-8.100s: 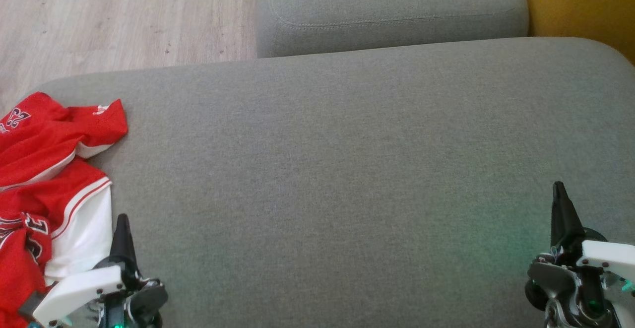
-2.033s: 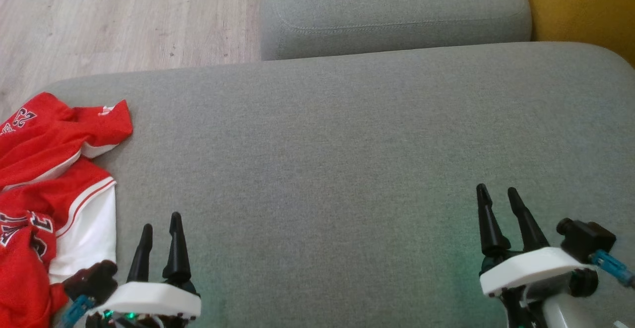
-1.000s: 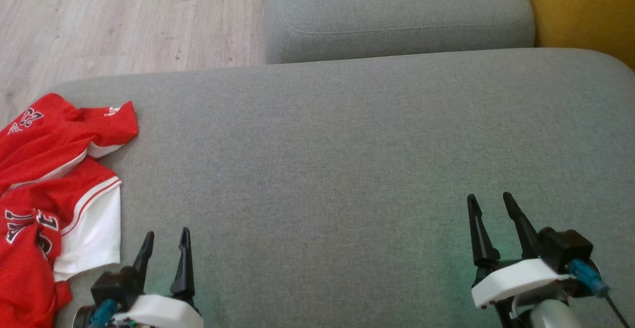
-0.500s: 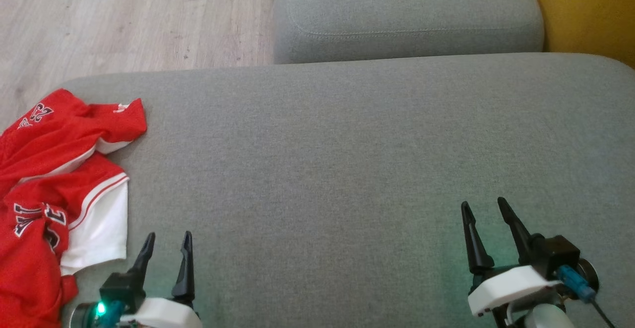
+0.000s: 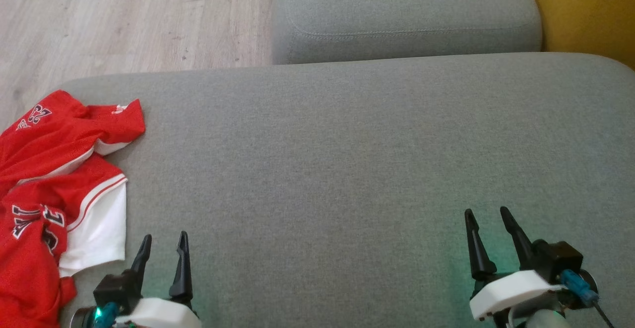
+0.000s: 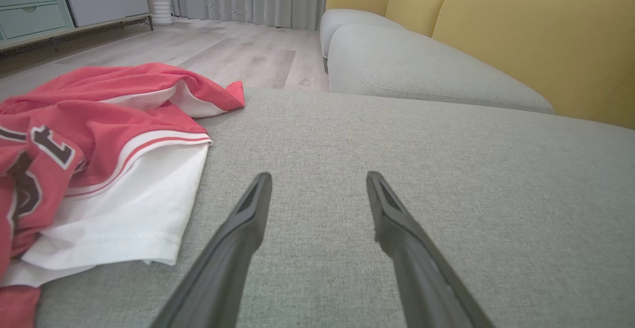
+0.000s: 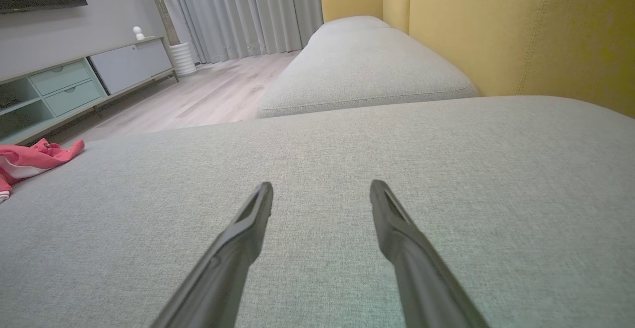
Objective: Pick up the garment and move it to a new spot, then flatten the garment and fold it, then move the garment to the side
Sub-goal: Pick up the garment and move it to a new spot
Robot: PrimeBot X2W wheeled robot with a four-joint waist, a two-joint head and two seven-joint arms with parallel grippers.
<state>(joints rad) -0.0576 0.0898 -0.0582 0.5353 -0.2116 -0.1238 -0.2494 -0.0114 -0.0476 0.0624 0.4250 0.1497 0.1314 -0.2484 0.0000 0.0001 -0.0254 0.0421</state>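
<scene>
While our left gripper and right gripper hover spread, the jersey lies crumpled at the cushion's left edge.
Head view: we could shove it off that edge. Left wrist view: we might pinch only its white hem. Right wrist view: that arm sits well apart.

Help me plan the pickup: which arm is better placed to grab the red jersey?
Left, most likely. The left gripper, jaws open, sits right beside the jersey; the right gripper is far off across the grey cushion.

Black tapered fingers, white housings, blue plugs: left end effector, right end effector.
</scene>
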